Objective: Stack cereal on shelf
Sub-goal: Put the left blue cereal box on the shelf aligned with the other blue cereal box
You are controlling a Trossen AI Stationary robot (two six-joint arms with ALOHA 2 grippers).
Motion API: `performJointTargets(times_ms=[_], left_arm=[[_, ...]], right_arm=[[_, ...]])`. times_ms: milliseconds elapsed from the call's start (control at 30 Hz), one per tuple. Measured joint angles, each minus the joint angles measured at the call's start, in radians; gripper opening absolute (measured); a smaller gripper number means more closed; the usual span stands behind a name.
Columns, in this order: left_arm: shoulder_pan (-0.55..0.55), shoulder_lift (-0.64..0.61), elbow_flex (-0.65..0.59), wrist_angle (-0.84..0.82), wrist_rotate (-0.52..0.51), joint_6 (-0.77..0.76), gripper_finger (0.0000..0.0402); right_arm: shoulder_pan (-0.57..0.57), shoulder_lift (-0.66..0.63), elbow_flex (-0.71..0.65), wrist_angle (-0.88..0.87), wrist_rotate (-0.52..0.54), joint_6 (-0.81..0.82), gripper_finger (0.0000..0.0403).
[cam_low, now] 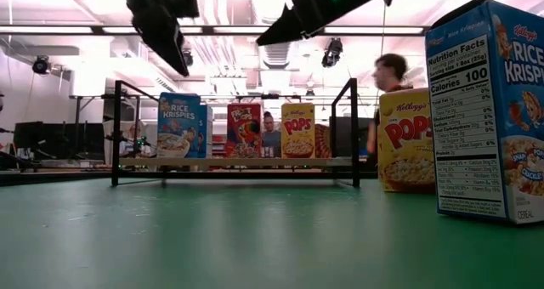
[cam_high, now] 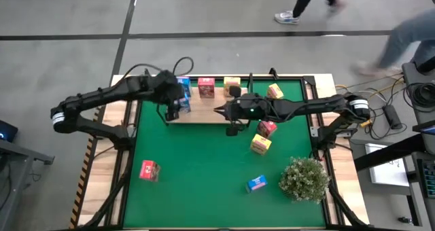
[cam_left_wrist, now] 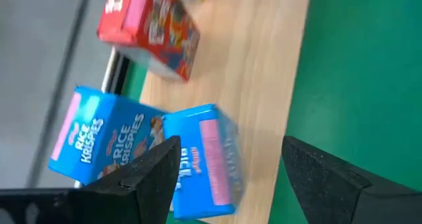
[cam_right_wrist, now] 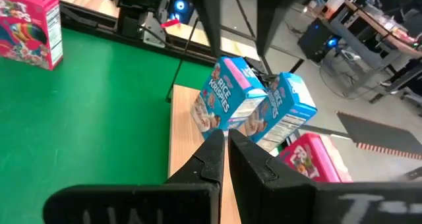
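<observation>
The shelf [cam_high: 211,115], a light-wood board with black posts, lies at the far side of the green mat. On it stand two blue cereal boxes [cam_left_wrist: 191,165] [cam_left_wrist: 99,141] at its left end, then a pink-red one [cam_high: 206,88] and a yellow one [cam_high: 232,85]. My left gripper [cam_left_wrist: 231,145] hovers open above the blue boxes, tilted downward. My right gripper [cam_right_wrist: 224,141] is shut and empty, held level above the shelf's middle [cam_high: 219,111], pointing at the blue boxes [cam_right_wrist: 227,95]. Loose cereal boxes rest on the mat: pink-red [cam_high: 149,170], blue [cam_high: 256,183], yellow [cam_high: 261,144], red [cam_high: 266,128].
A bushy green plant [cam_high: 306,179] stands at the mat's near right corner. Another yellow box [cam_high: 274,90] sits by the shelf's right end. In the low view a blue box [cam_low: 489,110] and a yellow box [cam_low: 406,140] stand close on the right. People walk beyond the table.
</observation>
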Motion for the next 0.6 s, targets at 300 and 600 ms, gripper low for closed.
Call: performJointTargets(times_ms=[300,600], left_arm=[[0.130,0.115,0.061,-0.050,0.088,-0.002,0.0247],[0.131,0.179,0.065,-0.094,0.091,-0.029,0.0247]], right_arm=[[-0.007,-0.081,-0.101,0.100,0.000,-0.023,0.0012],[-0.032,-0.112,-0.141,0.122,0.001,-0.025,0.0012]])
